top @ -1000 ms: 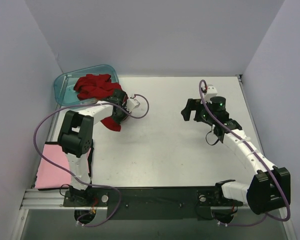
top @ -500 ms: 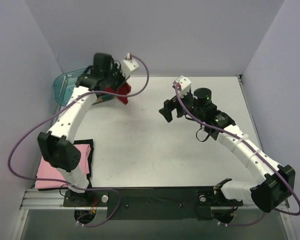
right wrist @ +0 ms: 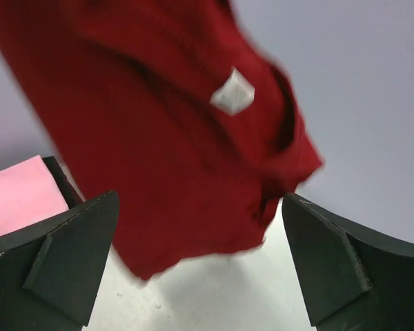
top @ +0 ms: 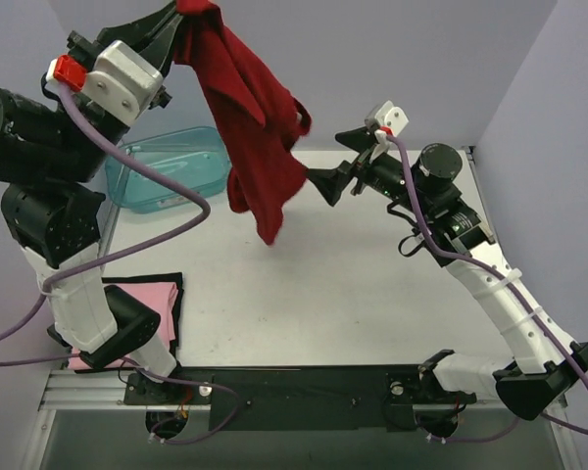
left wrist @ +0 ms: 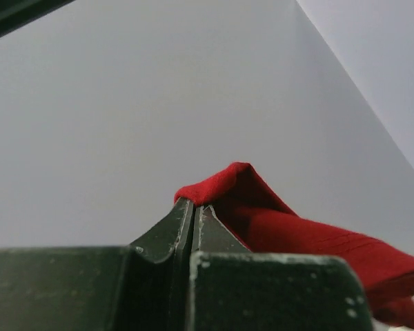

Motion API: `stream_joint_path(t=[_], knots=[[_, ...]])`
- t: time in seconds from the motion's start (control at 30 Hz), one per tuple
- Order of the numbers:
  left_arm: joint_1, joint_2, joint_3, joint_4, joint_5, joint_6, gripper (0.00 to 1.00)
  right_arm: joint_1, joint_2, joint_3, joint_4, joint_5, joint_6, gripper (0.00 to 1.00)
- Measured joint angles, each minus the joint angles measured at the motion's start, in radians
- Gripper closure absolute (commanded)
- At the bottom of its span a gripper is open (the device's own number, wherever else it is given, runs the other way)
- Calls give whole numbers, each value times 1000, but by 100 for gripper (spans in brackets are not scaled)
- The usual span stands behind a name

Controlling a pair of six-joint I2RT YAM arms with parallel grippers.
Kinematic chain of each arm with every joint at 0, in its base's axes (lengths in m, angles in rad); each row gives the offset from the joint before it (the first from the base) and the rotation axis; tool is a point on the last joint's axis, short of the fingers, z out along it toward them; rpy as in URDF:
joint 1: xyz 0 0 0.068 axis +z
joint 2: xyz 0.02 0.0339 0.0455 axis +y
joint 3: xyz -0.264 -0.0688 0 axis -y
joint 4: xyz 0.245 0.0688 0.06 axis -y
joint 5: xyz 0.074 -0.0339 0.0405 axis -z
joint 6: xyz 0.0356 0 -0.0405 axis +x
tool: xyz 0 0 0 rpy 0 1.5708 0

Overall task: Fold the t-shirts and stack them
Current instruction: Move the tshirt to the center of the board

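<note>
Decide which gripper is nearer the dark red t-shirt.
Left. The left gripper is shut on the dark red t-shirt at its top; the right gripper is open beside the hanging cloth.

1. light was bright, even and soft in the top view, with only faint shadows on the table [top: 372,294].
2. the dark red shirt [right wrist: 172,138] was motion-blurred in the right wrist view, its white label [right wrist: 232,92] smeared.
3. the left gripper [left wrist: 193,205], close to its lens, looked soft, perhaps defocused.
</note>
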Motion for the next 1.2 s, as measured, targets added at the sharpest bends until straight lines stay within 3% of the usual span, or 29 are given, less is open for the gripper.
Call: stream_joint_path(t=[0.27,0.5,0.8,0.87,1.0,1.2], knots=[[-22,29,-137,-97,101,-72,100,-82,-117,-119,-92,31,20,1],[-25,78,-410,-152,114,-133,100,-189,-209,-226,-297,40,-6,7],[-32,72,-428,-141,104,-188,100,-189,-145,-450,-369,-9,34,10],[-34,72,-428,-105,44,-188,100,-189,-101,-451,-356,-12,68,10],[-21,89,-415,78,-222,-144,100,-189,-35,-399,-350,-21,115,10],[20,174,-243,350,-435,-72,100,-210,-15,-273,-337,-32,167,10]])
